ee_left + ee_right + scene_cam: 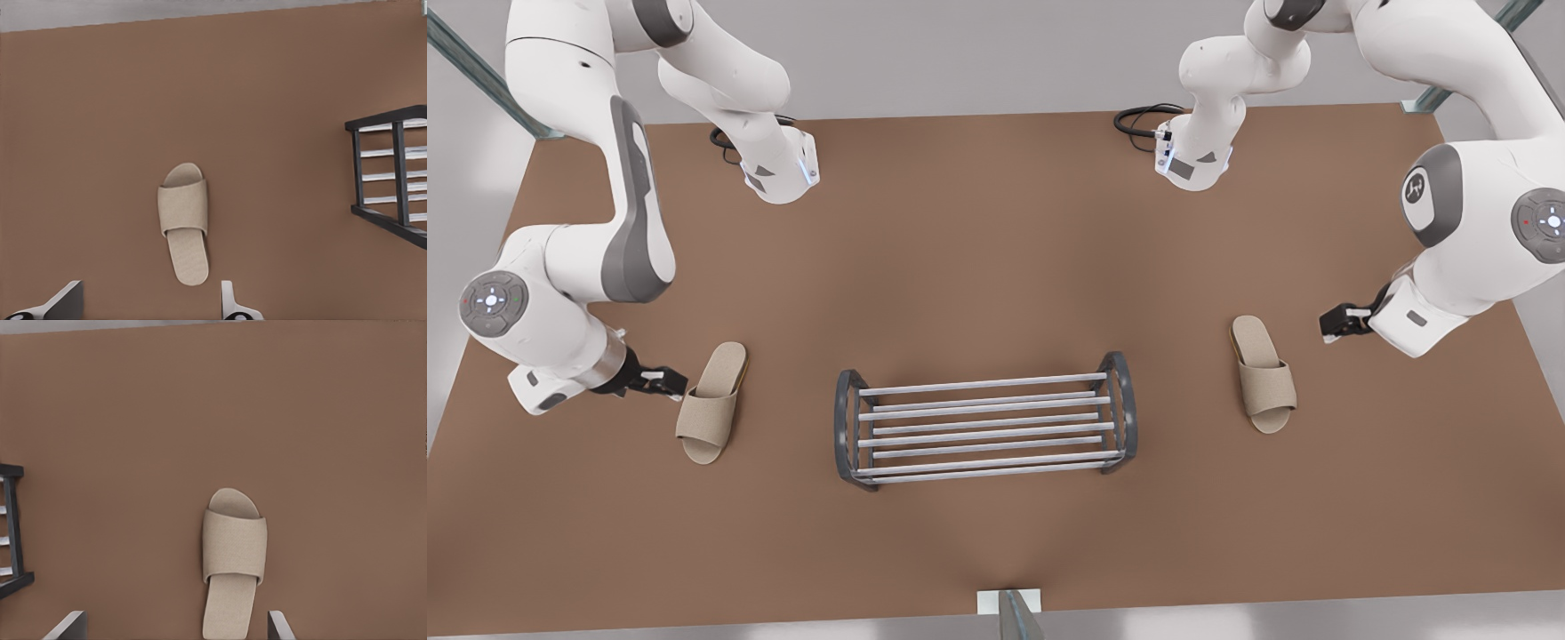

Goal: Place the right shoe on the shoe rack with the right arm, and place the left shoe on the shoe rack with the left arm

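- In the front view, we see the left shoe (1263,373) on the desk (978,231) at 9 o'clock of the rack (985,418), and the right shoe (711,402) at 3.
- The left gripper (1336,324) and right gripper (667,384) hover close by, jaws spread.
- We judge the shoes light and soft, so grip across the sole's sides.

A brown table (996,240) with a plain matte top takes up most of the front view, and the same brown surface shows in both wrist views. Beyond its far edge lies pale grey floor (978,53). Two black cables (1143,120) curl on the table near that edge, one toward each far corner. Slanted metal struts (480,76) cross the upper corners, and a short metal post (1014,613), perhaps a camera mount, stands at the near edge.
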You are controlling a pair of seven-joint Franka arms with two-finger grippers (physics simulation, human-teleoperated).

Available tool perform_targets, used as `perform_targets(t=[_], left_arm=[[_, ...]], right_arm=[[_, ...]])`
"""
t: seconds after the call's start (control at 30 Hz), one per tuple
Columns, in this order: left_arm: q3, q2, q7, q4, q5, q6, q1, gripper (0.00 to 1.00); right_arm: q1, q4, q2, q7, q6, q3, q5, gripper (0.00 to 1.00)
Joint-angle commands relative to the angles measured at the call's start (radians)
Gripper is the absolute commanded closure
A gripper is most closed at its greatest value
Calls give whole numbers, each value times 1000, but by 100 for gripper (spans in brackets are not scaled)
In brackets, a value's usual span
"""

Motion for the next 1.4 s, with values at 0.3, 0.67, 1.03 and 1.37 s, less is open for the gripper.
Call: perform_targets(t=[0.3,0.67,1.03,1.37], left_arm=[[109,-331,-510,-897,-1067,1030,0,0],[159,-204,907,-1113,-1816,1046,0,0],[236,-72,1162,-1102,-2055,996,0,0],[236,-31,1156,-1072,-2365,757,0,0]], right_arm=[[-11,-450,-125,-496,631,1,-521,0],[-23,-676,-39,988,756,0,-2223,0],[-32,-766,38,1235,649,-32,-2568,0],[-35,-746,106,1225,521,-54,-2596,0]])
